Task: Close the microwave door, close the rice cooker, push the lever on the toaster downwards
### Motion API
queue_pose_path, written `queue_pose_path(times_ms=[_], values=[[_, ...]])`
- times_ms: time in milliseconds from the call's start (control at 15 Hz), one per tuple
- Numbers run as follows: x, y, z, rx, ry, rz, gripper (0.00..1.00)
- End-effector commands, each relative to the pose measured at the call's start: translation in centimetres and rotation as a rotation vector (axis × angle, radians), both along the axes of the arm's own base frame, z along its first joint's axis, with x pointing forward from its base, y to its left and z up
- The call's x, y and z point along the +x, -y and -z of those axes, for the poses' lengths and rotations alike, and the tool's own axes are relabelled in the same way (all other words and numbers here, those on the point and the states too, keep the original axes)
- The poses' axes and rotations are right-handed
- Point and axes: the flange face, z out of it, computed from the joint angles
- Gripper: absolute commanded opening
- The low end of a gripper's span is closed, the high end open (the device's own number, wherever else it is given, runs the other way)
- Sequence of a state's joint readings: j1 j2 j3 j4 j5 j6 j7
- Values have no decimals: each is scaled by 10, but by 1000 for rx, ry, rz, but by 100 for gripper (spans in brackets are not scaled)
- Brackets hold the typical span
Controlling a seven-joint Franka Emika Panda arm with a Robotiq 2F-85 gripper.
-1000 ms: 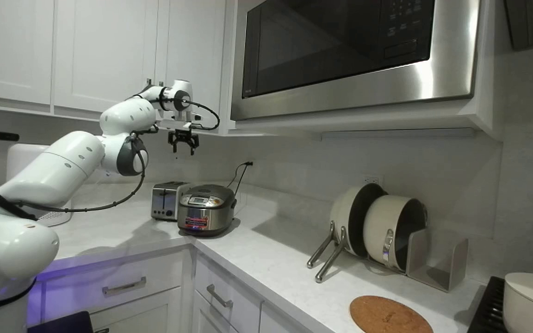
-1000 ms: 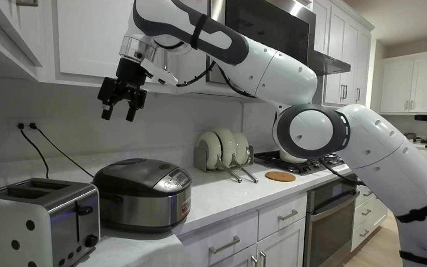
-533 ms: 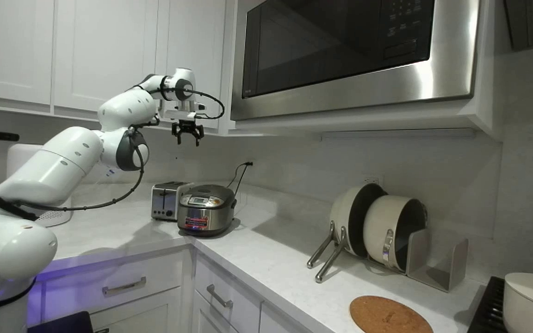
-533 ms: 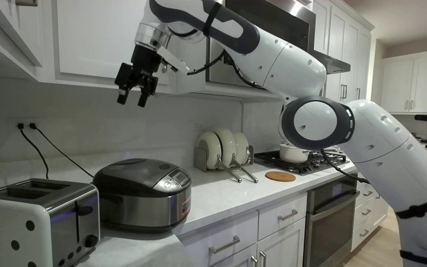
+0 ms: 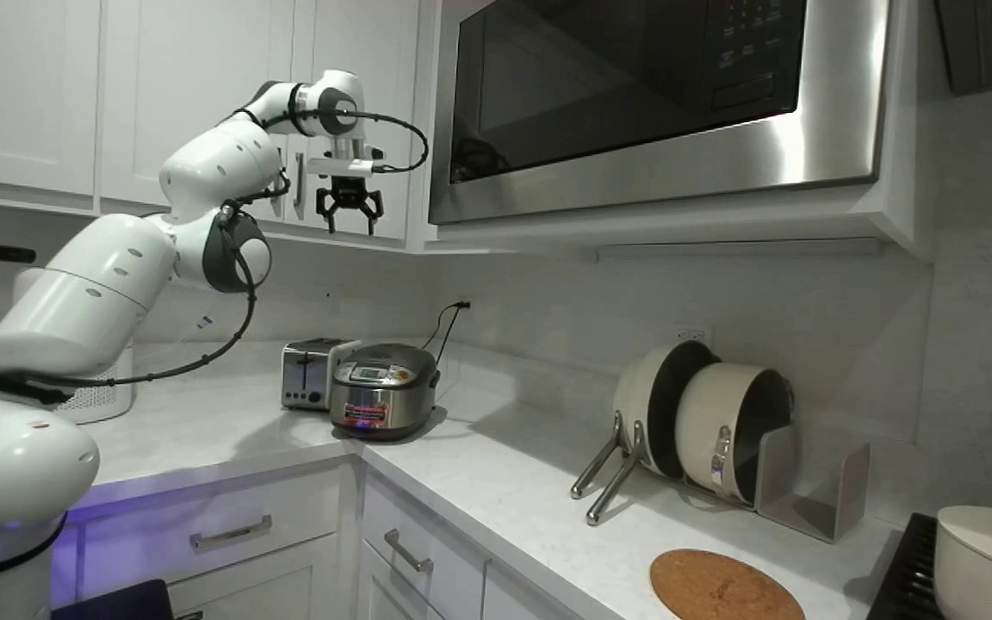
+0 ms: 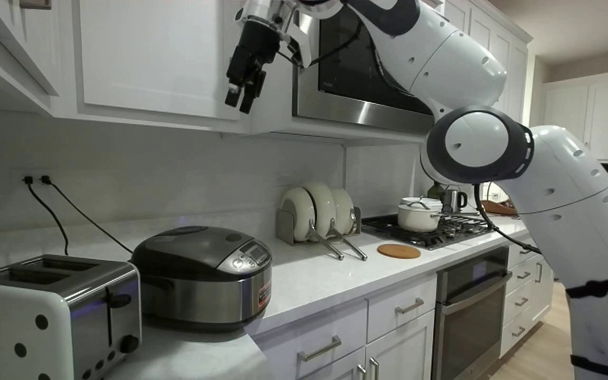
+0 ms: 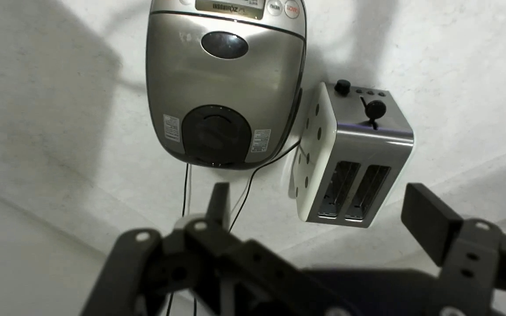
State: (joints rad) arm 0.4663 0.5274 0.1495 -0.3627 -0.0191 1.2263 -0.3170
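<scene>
- Gripper (image 5: 351,229) is hanging high above the surface (image 5: 461,456), its jaws standing widely parted and gripping nothing.
- With the microwave door (image 5: 616,103) looking flush in its frame and the rice cooker (image 7: 225,87) appearing closed, the lever (image 7: 375,109) is probably the step in hand: it is sitting near the top of its travel on the front of the toaster (image 7: 358,151).
- A good push is likely calling for bringing the jaws together first, so that one blunt tip is pressing the lever rather than two parted ones straddling it.
- That tip should be arriving directly over the lever, just out from the toaster's front face, before going straight down — leaning inward is risking a shove that slides the toaster back.
- Care is mattering on the cooker side too: in the wrist view the rice cooker is standing just beside the toaster, toward ten o'clock from it.
- Seen from the wrist, the toaster is lying beyond the jaws, at about one o'clock from the midpoint of their gap — the lever is showing farther out, at about one o'clock.
- In both exterior views the toaster is sitting well below the gripper, between six and eight o'clock, so a long descent is seemingly waiting.
</scene>
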Motion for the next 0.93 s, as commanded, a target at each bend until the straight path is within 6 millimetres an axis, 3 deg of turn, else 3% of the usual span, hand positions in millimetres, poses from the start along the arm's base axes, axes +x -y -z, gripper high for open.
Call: queue_pose_path(times_ms=[0,267,600,667,733,867], values=[[-31,20,-30,-34,23,-100,100],[-62,39,-59,-34,56,-186,100],[-87,55,-76,-10,32,-246,100],[-90,56,-77,9,18,-256,75],[-91,57,-78,30,9,-262,74],[-89,57,-77,64,-11,-270,58]])
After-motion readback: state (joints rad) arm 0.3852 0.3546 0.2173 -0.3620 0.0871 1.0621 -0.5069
